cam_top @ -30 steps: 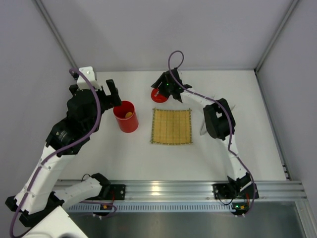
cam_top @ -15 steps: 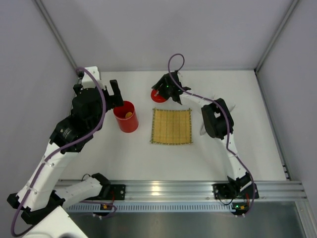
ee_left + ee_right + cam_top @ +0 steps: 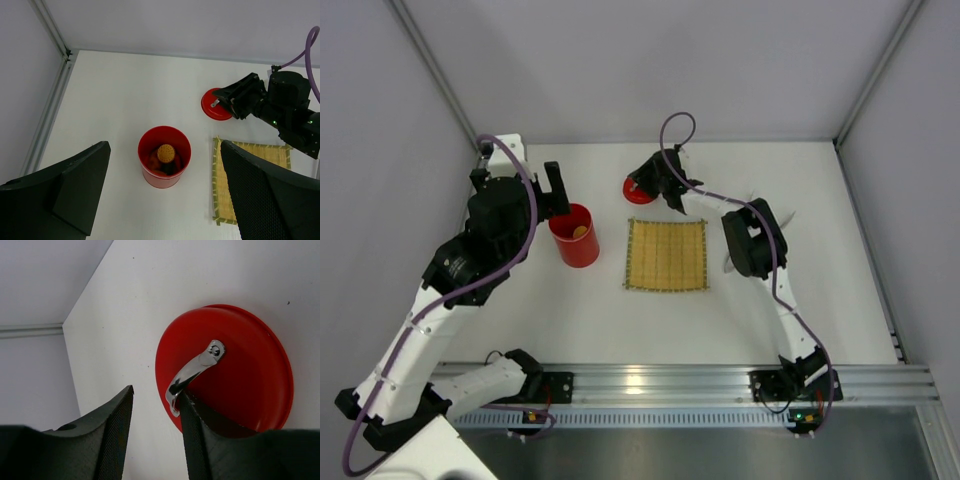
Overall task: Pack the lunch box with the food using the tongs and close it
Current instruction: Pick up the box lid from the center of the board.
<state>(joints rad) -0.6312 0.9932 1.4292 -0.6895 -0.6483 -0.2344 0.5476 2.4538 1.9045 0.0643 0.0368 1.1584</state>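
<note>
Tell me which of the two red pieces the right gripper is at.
The flat round lid, lying near the mat: the right gripper straddles its metal handle. The other red piece, the tall lunch box, stands open with food inside.

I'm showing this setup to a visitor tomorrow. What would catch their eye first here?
The glossy red lunch box stands open left of the yellow bamboo mat, food already inside, the left gripper hanging open-jawed above it. Just beyond the mat's far left corner lies the red lid, with the jaws of the right gripper astride one end of its shiny handle.
</note>
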